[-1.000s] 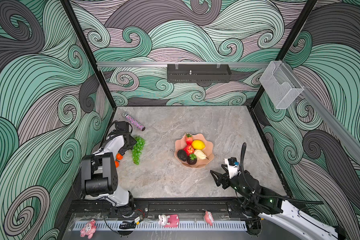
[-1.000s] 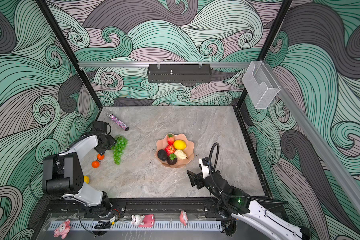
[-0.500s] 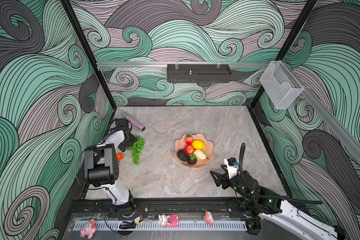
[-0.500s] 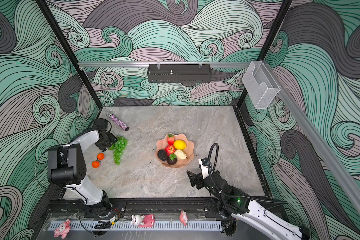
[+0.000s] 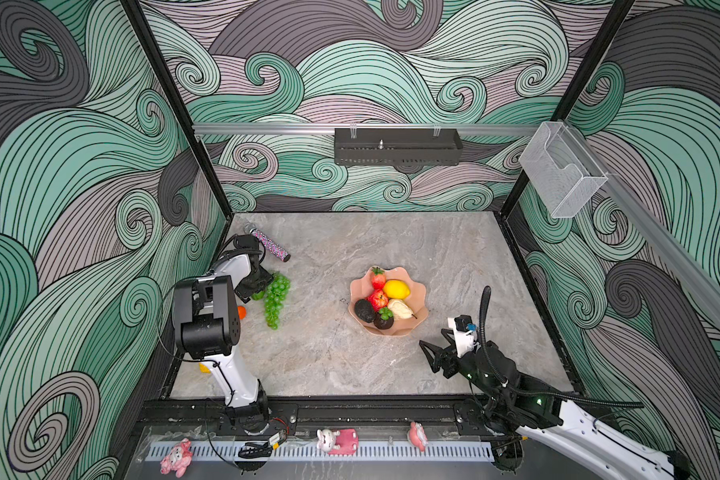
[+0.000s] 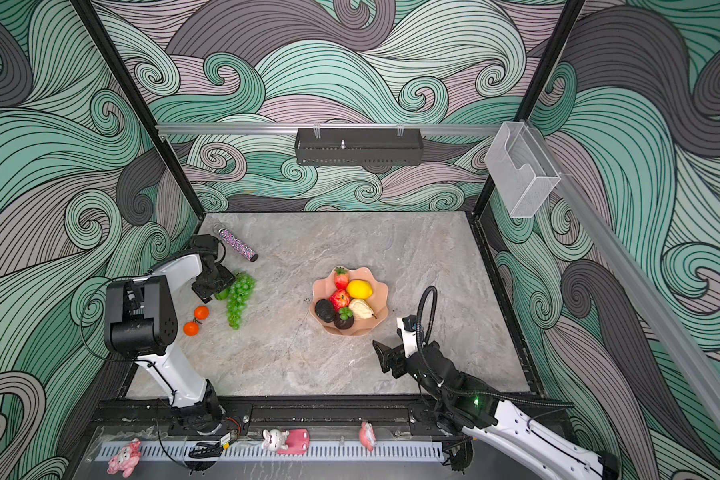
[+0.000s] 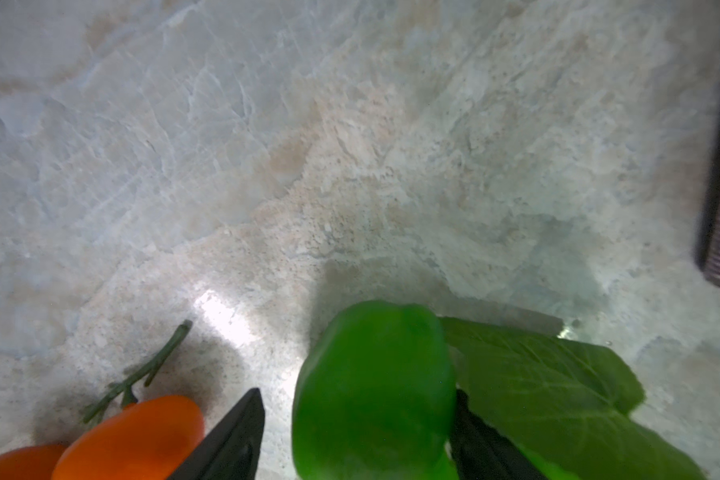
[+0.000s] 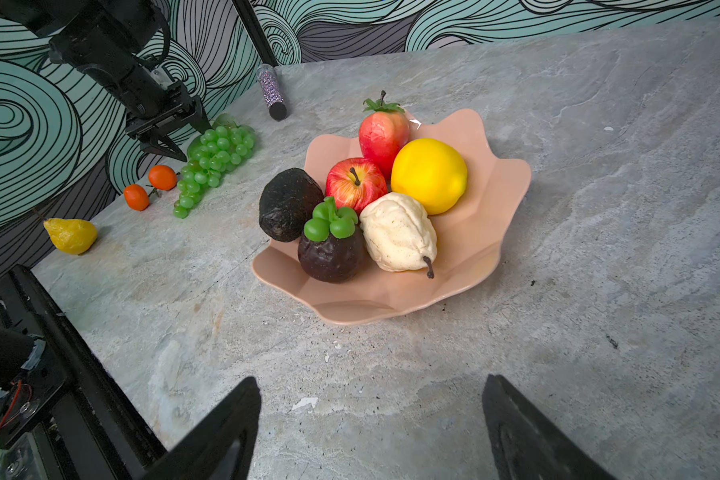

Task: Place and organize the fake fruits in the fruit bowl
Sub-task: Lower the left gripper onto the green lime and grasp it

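My left gripper (image 7: pixel 358 392) is open low over the table at the left wall, and a green lime (image 7: pixel 375 390) sits between its fingers; one finger touches it, the other stands clear. The green grape bunch (image 6: pixel 240 299) lies just beside it, and two oranges (image 6: pixel 201 312) lie nearer the front. The salmon fruit bowl (image 8: pixel 495 208) at mid-table holds a strawberry, lemon, apple, avocado, mangosteen and pear. A yellow pear (image 8: pixel 70 235) lies by the left wall. My right gripper (image 8: pixel 371 380) is open and empty, in front of the bowl.
A sparkly tube (image 5: pixel 271 245) lies at the back left, close behind the left gripper (image 5: pixel 258 291). The left arm's bulky elbow (image 5: pixel 204 316) stands over the left front of the table. A clear box (image 5: pixel 562 174) hangs on the right wall.
The left arm's elbow has swung toward the back and its gripper has shifted slightly right onto the lime beside the grapes. The right arm has not moved.
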### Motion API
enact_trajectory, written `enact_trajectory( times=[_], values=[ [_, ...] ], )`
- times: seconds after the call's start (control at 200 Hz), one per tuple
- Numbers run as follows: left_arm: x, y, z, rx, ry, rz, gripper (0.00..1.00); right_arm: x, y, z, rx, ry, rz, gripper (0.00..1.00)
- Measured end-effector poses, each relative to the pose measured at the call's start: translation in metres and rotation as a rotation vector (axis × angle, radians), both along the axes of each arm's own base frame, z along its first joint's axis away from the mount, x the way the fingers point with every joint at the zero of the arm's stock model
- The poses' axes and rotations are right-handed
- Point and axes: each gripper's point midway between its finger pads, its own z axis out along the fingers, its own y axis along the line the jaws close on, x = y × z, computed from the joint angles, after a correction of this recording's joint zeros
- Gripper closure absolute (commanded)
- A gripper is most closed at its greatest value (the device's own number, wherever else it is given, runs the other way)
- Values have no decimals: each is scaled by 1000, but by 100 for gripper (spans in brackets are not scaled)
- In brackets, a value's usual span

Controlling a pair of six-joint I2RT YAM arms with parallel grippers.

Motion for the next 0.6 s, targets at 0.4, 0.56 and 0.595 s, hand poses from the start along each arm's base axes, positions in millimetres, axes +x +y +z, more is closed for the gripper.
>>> enact_trajectory(
  times=[0.4, 0.56, 0.595],
  values=[
    [-7, 9, -6, 14, 47, 25, 29, 0, 1, -3, -12, 8, 0, 16],
    [-6, 10, -15, 1, 68, 31, 36, 0, 1, -3, -13, 8, 0, 16],
    [-6, 10, -15, -1, 68, 31, 39, 0, 1, -3, -12, 8, 0, 16]
  ],
)
